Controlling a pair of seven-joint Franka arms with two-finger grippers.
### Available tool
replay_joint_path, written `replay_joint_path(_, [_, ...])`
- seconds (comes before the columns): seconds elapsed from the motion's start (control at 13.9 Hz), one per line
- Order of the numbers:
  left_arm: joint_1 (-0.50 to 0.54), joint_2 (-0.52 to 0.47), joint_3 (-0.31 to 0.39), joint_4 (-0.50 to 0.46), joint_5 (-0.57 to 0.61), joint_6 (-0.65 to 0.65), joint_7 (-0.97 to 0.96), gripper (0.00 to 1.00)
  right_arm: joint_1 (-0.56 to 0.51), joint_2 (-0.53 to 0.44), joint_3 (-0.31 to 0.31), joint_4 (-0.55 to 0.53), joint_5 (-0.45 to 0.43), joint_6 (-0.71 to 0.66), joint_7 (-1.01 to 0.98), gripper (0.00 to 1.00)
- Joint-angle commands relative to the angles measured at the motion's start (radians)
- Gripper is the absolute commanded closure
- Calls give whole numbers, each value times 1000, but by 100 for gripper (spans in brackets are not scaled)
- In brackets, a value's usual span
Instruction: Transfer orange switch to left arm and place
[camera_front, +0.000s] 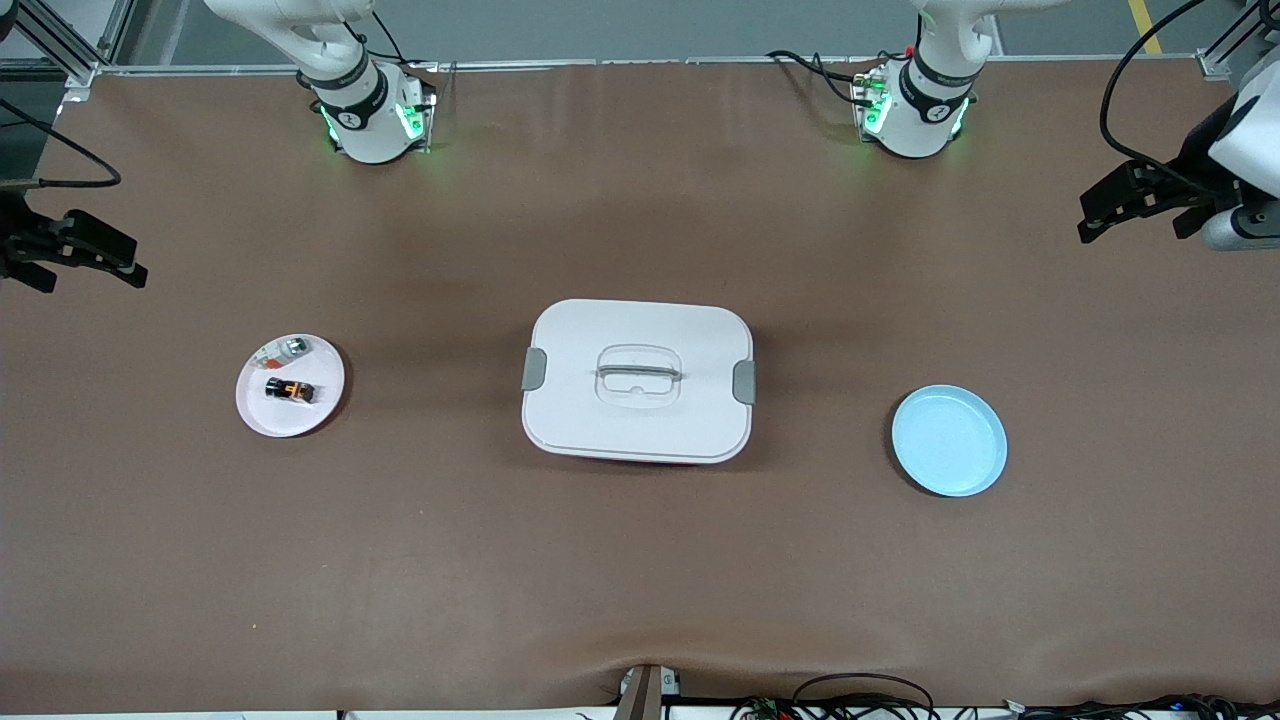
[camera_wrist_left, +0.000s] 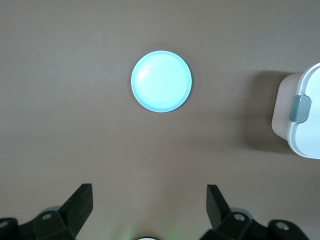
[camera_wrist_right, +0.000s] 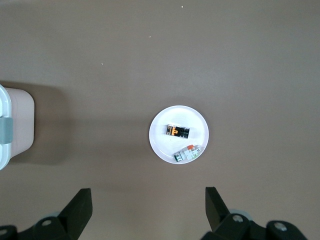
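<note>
Blue plate (camera_front: 949, 441) sits empty as the transfer has yet to begin.
Box (camera_front: 638, 380) blocks mid-table; orange switch (camera_front: 289, 390) lies on the pink plate (camera_front: 262, 415) beside a silver-and-red part (camera_front: 293, 347), untouched. Farther up, right gripper (camera_front: 95, 258) and left gripper (camera_front: 1125, 207) hang over opposite table ends, fingers spread, holding nothing.

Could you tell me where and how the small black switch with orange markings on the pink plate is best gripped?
Probably from straight above, with the open right gripper closing across the two long sides of the small black oblong orange switch. It lies flat on the round pink plate, so only its top and sides are exposed. Across its short width, the fingers should stay clear of the small silver-and-red component beside it.
</note>
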Motion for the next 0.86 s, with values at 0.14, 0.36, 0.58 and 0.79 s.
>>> replay_joint_path(0.14, [3,-1,-1,11,-11,-10,-8,0,-2,7,2,23,-10,-14,-5,0])
replay_joint_path(0.36, [1,7,-1,13,-5,-10,-8,0,-2,8,2,23,-10,-14,-5,0])
replay_joint_path(0.58, [3,7,-1,11,-6,-11,1,0,0,8,2,23,-10,-11,-5,0])
replay_joint_path(0.79, [-2,7,-3,8,-6,-11,-2,0,-22,10,-1,23,7,-14,-14,0])
